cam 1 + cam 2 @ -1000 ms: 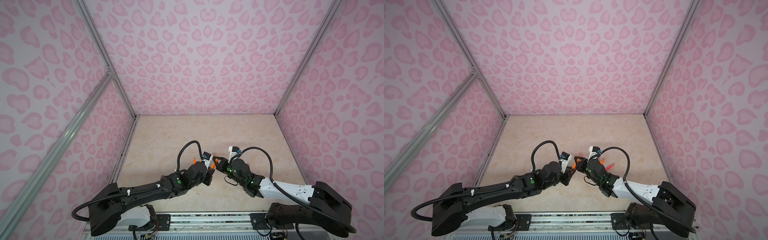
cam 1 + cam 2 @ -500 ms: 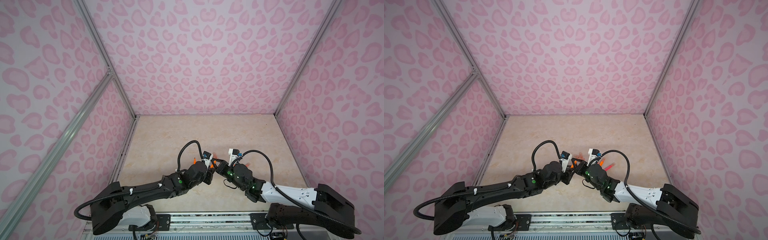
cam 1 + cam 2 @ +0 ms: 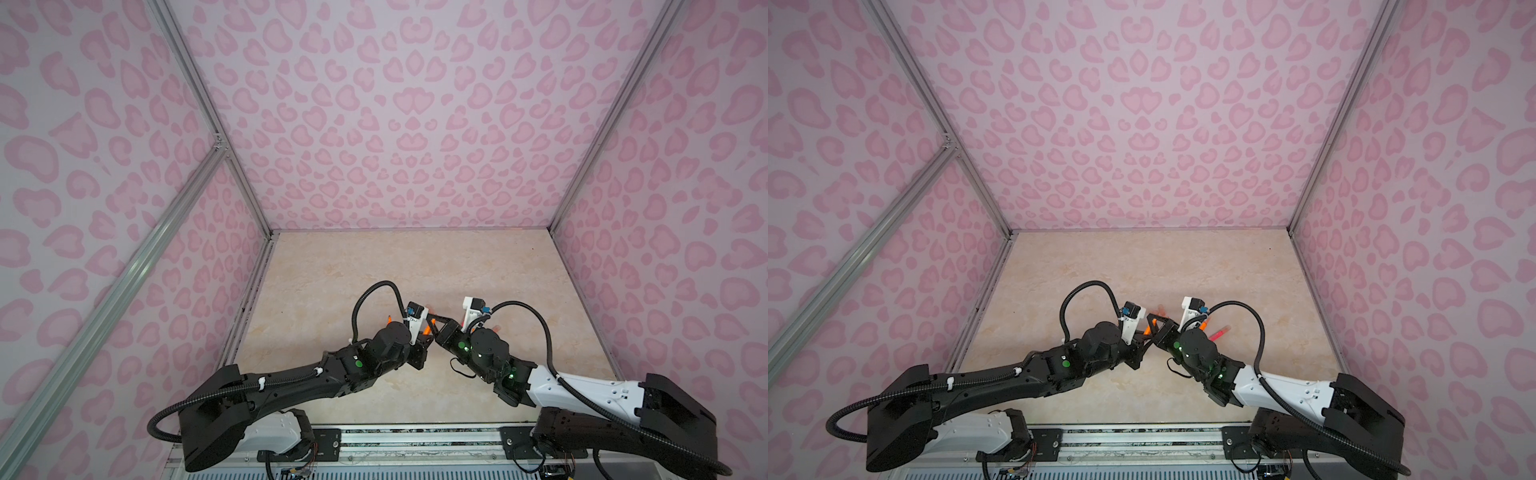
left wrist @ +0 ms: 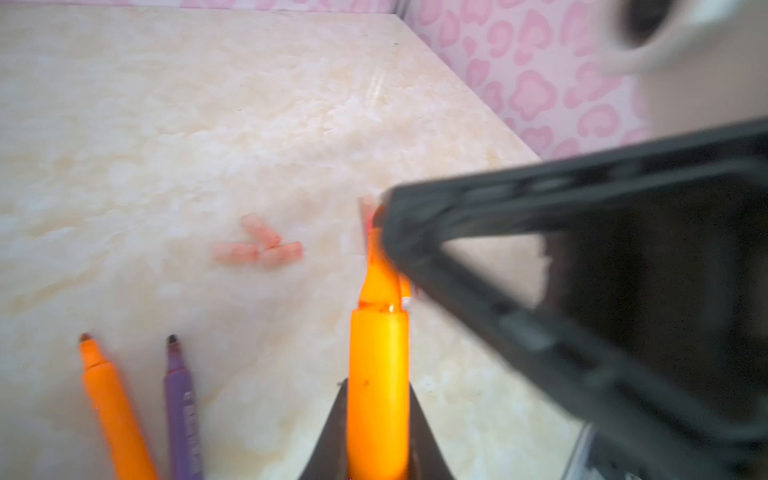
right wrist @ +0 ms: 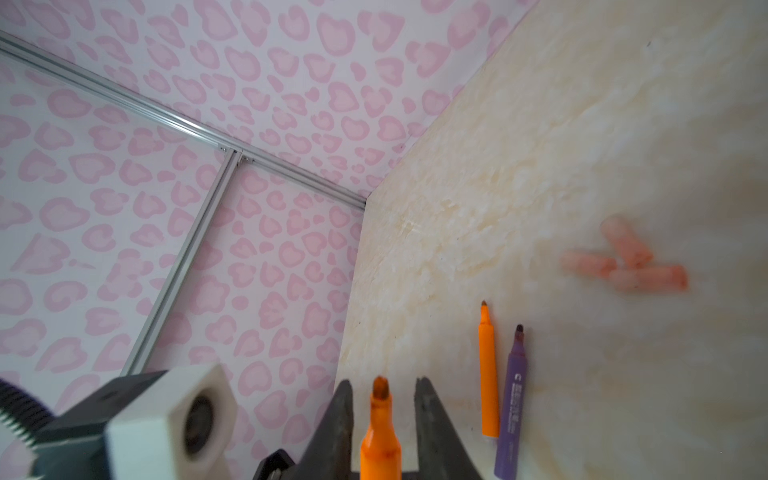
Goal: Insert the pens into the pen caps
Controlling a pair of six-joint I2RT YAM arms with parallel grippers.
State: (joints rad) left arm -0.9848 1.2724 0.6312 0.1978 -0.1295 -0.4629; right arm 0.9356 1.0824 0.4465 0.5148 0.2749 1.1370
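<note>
Holding a bright orange pen (image 4: 378,336), tapered neck, left claw (image 4: 377,388) clamped

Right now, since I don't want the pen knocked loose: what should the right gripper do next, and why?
Probably draw the right gripper straight back off the orange pen: its jaws stand open with gaps either side of the bare tip, while the left gripper is shut on the barrel.
</note>
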